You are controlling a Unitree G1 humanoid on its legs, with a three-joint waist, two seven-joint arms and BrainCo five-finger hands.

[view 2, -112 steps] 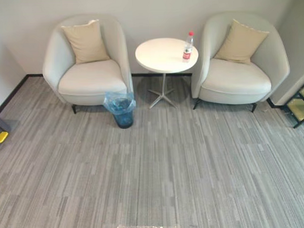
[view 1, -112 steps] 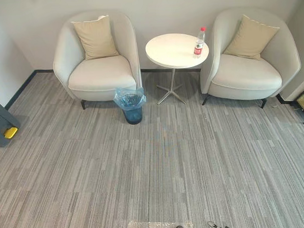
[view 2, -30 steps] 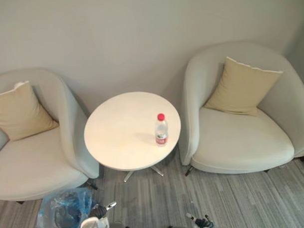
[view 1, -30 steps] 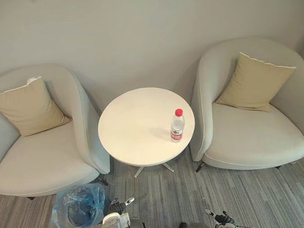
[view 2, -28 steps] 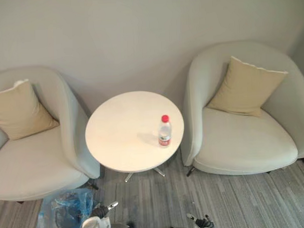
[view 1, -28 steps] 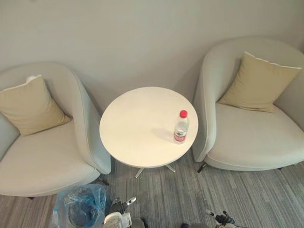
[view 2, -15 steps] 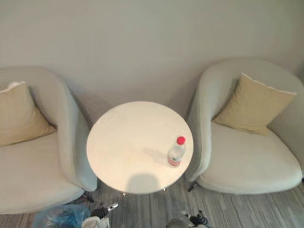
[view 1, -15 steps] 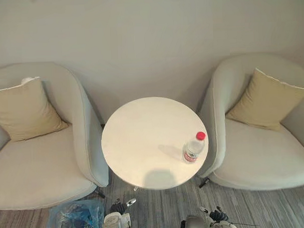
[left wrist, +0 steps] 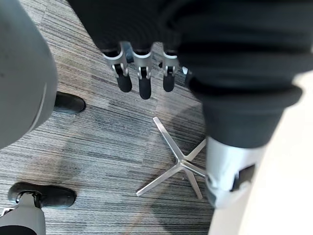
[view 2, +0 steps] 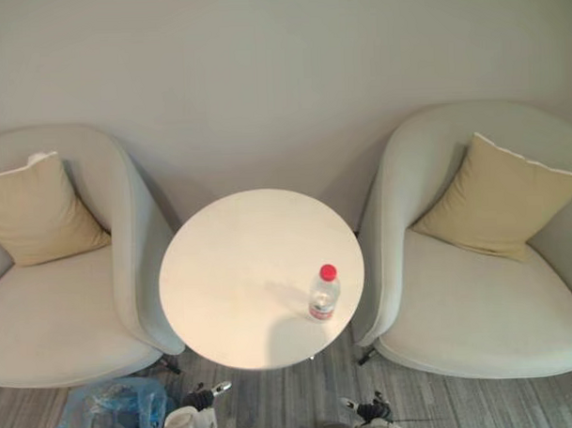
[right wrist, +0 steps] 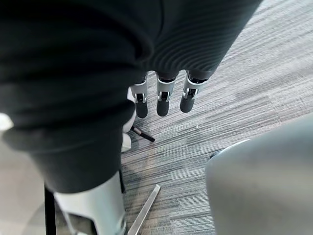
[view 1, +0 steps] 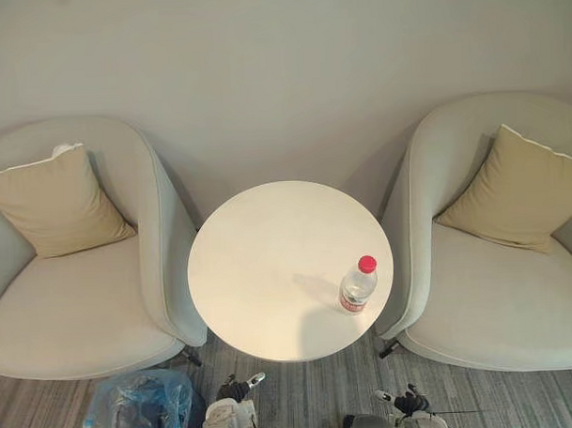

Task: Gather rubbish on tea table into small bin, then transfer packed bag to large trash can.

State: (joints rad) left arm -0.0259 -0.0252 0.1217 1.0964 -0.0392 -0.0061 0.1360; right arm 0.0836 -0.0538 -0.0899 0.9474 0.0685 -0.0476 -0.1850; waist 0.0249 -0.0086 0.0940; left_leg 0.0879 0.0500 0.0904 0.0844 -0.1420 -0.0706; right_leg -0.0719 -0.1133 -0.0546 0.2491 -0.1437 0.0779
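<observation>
Bottle [view 1: 356, 287]: standing upright by right edge of table [view 1: 260, 271].
Left hand [left wrist: 144, 83], right hand [right wrist: 163, 100]: being held low, fingers straight, empty.
Grasp: right hand being favoured, round mid-body.
Bin [view 1: 133, 412]: on floor, left of table.

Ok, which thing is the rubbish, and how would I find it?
Between the left armchair and the right armchair stands a round white table. On it, near the edge by the right armchair, a small clear bottle stands upright. Its red cap and red label set it apart, and nothing else sits on the table.
</observation>
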